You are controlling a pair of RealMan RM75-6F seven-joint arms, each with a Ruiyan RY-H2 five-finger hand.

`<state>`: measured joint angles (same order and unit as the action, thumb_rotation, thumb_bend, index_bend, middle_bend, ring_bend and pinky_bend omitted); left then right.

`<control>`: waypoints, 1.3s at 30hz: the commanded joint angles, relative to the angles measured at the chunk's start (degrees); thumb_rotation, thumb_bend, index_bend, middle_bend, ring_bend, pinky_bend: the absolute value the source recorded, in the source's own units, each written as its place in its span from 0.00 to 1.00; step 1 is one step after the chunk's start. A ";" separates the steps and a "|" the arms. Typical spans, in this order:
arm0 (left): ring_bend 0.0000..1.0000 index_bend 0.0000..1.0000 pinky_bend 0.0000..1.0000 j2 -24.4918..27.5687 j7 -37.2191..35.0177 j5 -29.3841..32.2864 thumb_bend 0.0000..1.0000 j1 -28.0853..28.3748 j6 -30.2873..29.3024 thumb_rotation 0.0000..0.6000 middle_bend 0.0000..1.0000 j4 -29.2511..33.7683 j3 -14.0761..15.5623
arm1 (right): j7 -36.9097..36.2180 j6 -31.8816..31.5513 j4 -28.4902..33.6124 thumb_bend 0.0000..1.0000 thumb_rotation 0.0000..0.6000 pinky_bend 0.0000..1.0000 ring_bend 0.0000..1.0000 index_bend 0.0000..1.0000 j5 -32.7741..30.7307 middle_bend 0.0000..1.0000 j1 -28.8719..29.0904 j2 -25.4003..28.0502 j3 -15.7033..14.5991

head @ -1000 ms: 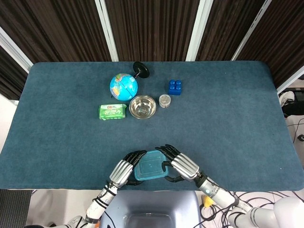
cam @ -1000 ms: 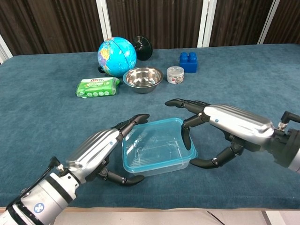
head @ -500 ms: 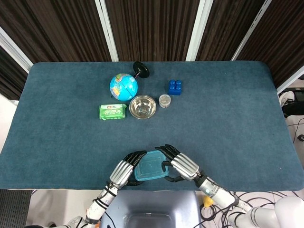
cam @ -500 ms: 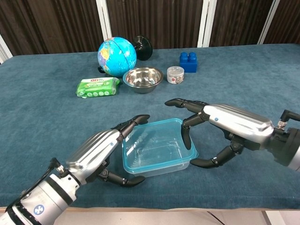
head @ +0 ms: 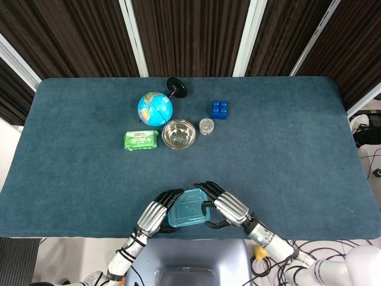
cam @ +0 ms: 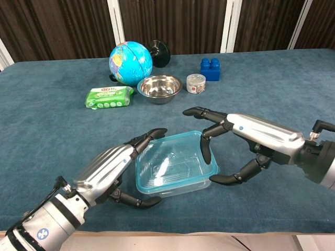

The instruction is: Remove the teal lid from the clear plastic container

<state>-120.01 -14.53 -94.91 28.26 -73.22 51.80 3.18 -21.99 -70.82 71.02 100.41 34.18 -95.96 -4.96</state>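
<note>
Fingers [cam: 140, 140] of the left hand [cam: 107, 170] and right hand [cam: 246, 138] were spread around the clear plastic container [cam: 175, 185], flanking its teal lid [cam: 172, 161], which remained on. Beyond the fingertips stood a steel bowl [cam: 159, 88] on the tabletop [cam: 47, 130].

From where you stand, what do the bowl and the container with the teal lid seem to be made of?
The bowl looks like polished metal, probably stainless steel: it is silvery and mirrors the light inside. The container looks like thin clear plastic with a glossy finish: the table cloth shows through its walls, and highlights glint on it. Its teal lid seems translucent tinted plastic, smooth and slightly shiny.
</note>
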 commanded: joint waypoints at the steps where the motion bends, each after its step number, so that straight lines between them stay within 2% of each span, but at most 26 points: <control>1: 0.26 0.00 0.18 0.08 0.17 0.15 0.29 0.03 0.26 1.00 0.42 -0.11 -0.08 | -0.05 -0.09 0.18 0.22 1.00 0.00 0.00 0.59 -0.07 0.01 0.00 0.15 0.10; 20: 0.27 0.00 0.19 0.62 0.32 -0.34 0.29 -0.52 -0.01 1.00 0.44 0.43 0.88 | 2.37 -0.14 -0.87 0.22 1.00 0.00 0.00 0.58 0.17 0.01 0.92 -1.33 1.49; 28: 0.28 0.00 0.19 1.58 0.63 -0.55 0.29 -0.65 -0.14 1.00 0.45 1.49 1.09 | 3.32 -0.58 -1.02 0.26 1.00 0.00 0.00 0.58 0.50 0.01 1.68 -1.66 2.23; 39: 0.30 0.00 0.19 1.67 1.39 -0.46 0.29 -0.91 0.68 1.00 0.49 1.32 1.53 | 3.04 -2.18 -0.41 0.26 1.00 0.00 0.00 0.61 0.68 0.02 1.33 -0.93 2.17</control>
<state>-118.32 -13.15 -95.36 27.36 -72.54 53.13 4.69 -18.97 -72.97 70.58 101.11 35.54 -96.93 -2.80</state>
